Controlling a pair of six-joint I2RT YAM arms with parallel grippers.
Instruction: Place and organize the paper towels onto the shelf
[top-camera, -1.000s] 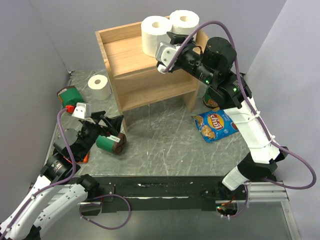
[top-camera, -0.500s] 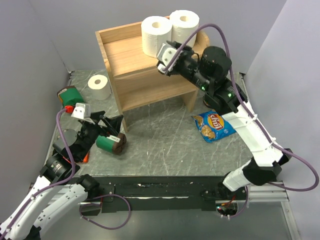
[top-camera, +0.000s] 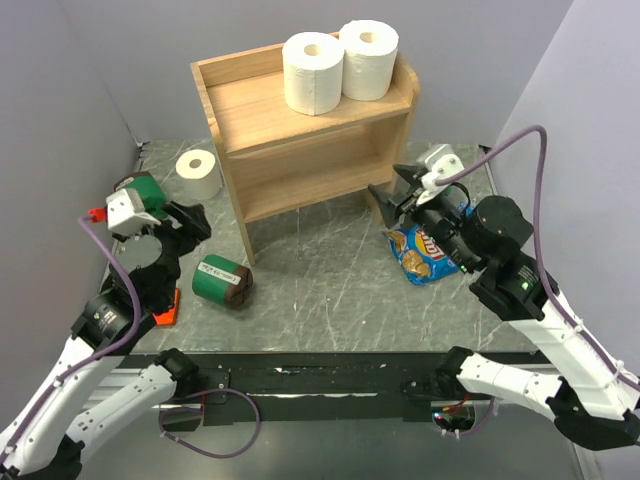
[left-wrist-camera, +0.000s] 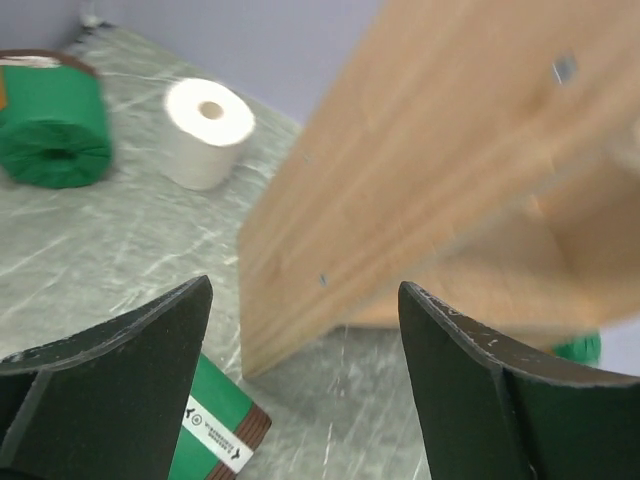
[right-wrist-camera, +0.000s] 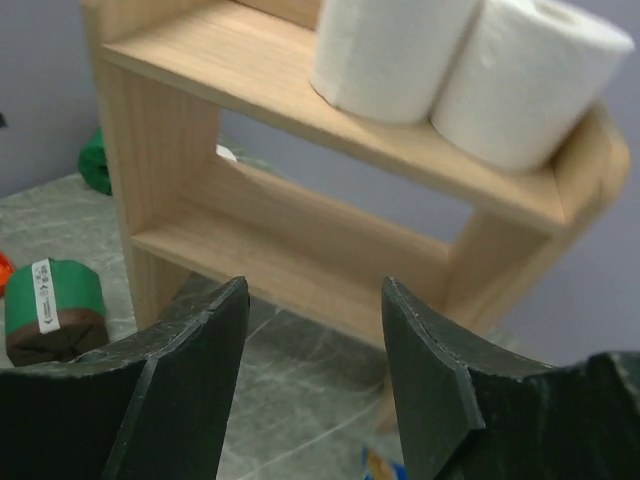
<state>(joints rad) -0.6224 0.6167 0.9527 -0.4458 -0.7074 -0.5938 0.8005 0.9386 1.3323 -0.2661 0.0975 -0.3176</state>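
Two paper towels (top-camera: 313, 75) atop shelf (top-camera: 250, 108); left claw (left-wrist-camera: 305, 290), right claw (right-wrist-camera: 315, 287) spread, empty.

Two paper towels (top-camera: 313, 72) side by side on the shelf (top-camera: 255, 105) top beyond the right fingers (right-wrist-camera: 180, 380), third roll (left-wrist-camera: 208, 133) on the worktop (top-camera: 320, 285) beyond the left fingers (left-wrist-camera: 120, 350), shelf to its right

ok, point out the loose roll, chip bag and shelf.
loose roll (top-camera: 200, 182), top view, side wall.
chip bag (top-camera: 422, 255), top view, printed front.
shelf (top-camera: 255, 105), top view, bare top board.
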